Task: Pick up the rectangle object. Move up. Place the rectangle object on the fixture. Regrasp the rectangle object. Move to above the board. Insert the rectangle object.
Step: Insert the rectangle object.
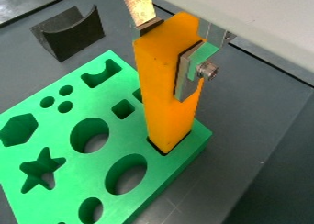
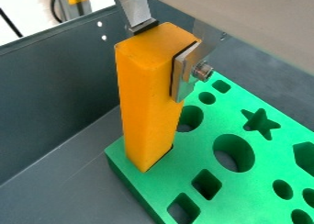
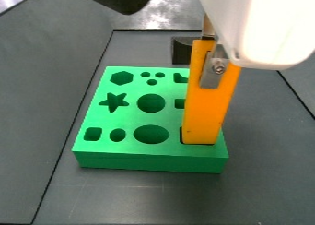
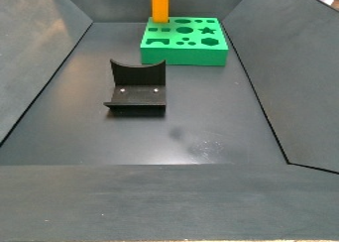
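Observation:
The rectangle object [image 1: 166,90], a long orange-yellow block, stands upright with its lower end in a slot at a corner of the green board [image 1: 160,177]. In both wrist views my gripper [image 1: 168,58] is shut on the block's top, a silver finger [image 1: 194,70] flat against one face and the other behind the upper edge. The same grasp [image 2: 163,58] on the block [image 2: 147,108] shows over the board [image 2: 245,196]. In a side view the block [image 3: 204,104] rises from the board [image 3: 147,159] under the gripper [image 3: 212,67]. The dark fixture [image 4: 137,87] stands apart, nearer the camera than the board [image 4: 185,56] and block [image 4: 161,3].
The board carries star [image 3: 114,101], hexagon [image 3: 121,78] and round [image 3: 150,102] cut-outs. Sloping grey walls [image 4: 54,67] enclose the dark floor. The fixture [image 1: 68,35] stands beyond the board's far corner in a wrist view.

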Robot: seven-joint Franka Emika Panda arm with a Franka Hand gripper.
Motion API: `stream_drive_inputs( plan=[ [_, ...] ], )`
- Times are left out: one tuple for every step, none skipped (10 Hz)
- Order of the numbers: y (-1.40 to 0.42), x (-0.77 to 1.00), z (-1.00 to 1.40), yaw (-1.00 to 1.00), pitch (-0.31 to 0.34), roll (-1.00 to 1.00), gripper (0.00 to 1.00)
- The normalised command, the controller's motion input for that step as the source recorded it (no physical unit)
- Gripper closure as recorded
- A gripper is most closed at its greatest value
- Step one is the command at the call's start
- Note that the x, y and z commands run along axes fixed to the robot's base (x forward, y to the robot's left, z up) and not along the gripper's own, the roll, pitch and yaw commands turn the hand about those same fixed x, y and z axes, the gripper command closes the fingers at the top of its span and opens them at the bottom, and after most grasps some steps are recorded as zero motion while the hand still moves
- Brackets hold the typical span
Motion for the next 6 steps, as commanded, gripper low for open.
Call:
stream_drive_inputs(
  plan=[
    [0.10,-0.21,-0.01,-0.13,0.000,0.00,1.00],
    [0.01,-0.09,0.00,-0.08,0.000,0.00,1.00],
    [0.00,-0.04,-0.03,-0.04,0.000,0.00,1.00],
    [0.00,0.00,-0.22,-0.02,0.000,0.01,1.00],
    [-0.01,0.25,-0.55,0.00,0.000,0.07,1.00],
    [0.00,0.42,-0.76,0.05,0.000,0.04,1.00]
  ],
)
